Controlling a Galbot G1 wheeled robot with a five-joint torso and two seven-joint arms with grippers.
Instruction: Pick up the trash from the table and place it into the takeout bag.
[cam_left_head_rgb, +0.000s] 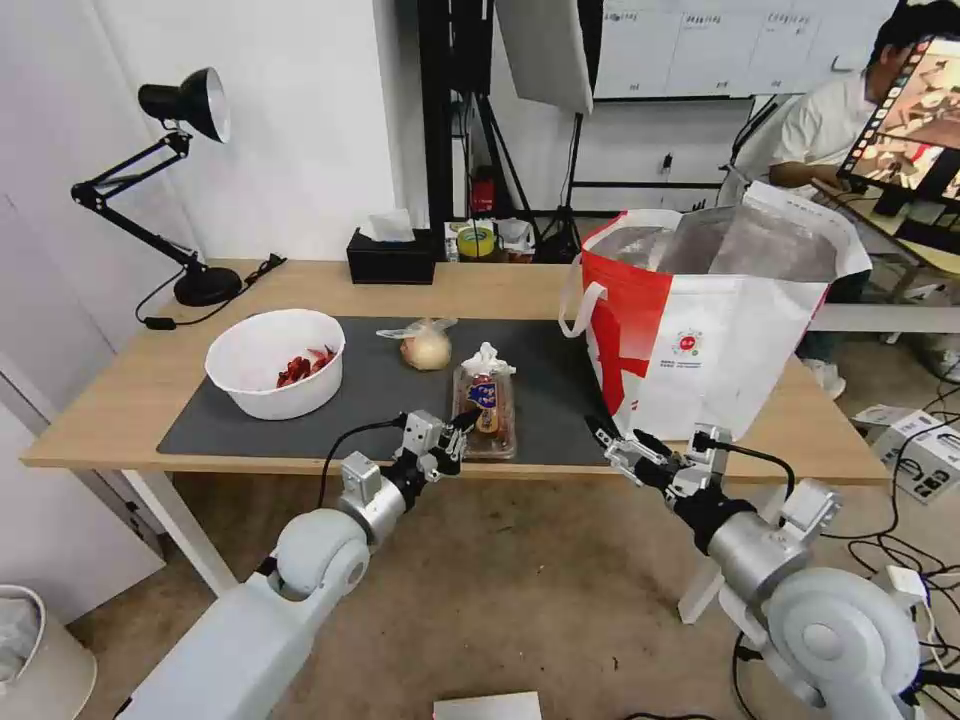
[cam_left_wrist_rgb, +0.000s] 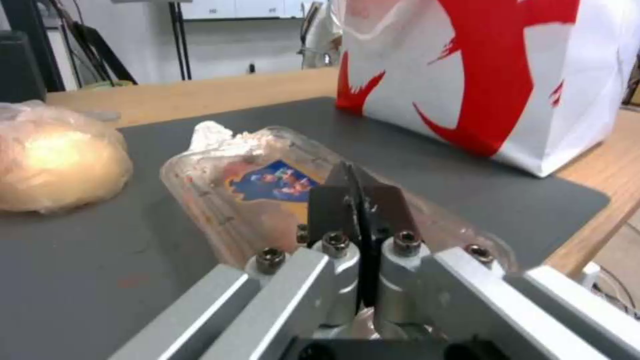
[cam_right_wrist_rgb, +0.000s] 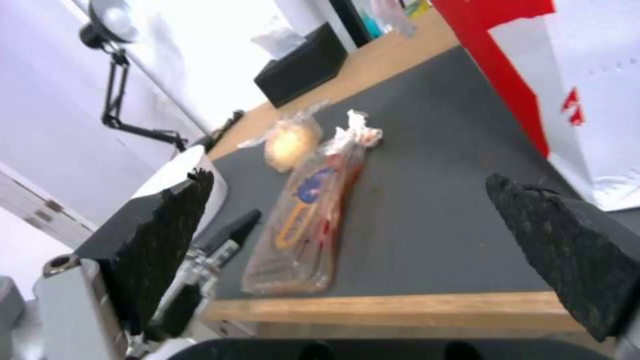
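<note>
Tray (cam_left_head_rgb: 485, 412): lay lengthwise on the mat, lower centre of the head view, its near end close to the table's front edge; clear plastic with a blue label and red bits inside.
Tissue (cam_left_head_rgb: 487, 357): crumpled, touching the tray's far end.
Lump (cam_left_head_rgb: 427, 347): beige, wrapped in a clear bag, just left of the tissue and beyond the tray.
Bowl (cam_left_head_rgb: 275, 362): white and round, left part of the mat, red scraps inside, well apart from the tray.
Bag (cam_left_head_rgb: 715, 330): stood upright at the right of the table, mouth open, foil lining showing, red panel and small round logo facing the camera; its base sat partly on the mat.
Table (cam_left_head_rgb: 120, 400): light wood, dark grey mat (cam_left_head_rgb: 370, 405) covering its middle.
Left gripper (cam_left_head_rgb: 462, 422): at the table's front edge, lower centre, right at the tray's near left corner; in the left wrist view its fingers (cam_left_wrist_rgb: 333, 202) were pressed flat together with nothing between them, over the tray's near end (cam_left_wrist_rgb: 267, 195).
Right gripper (cam_left_head_rgb: 622, 436): lower right of centre, at the front edge below the bag's left corner; fingers (cam_right_wrist_rgb: 567, 240) spread wide apart, empty, with the tray (cam_right_wrist_rgb: 303, 220) seen between them farther off.
Tissue box (cam_left_head_rgb: 391, 255): black, at the table's back edge, upper centre.
Lamp (cam_left_head_rgb: 175, 190): black desk lamp, upper left, its base on the table's back left corner.
</note>
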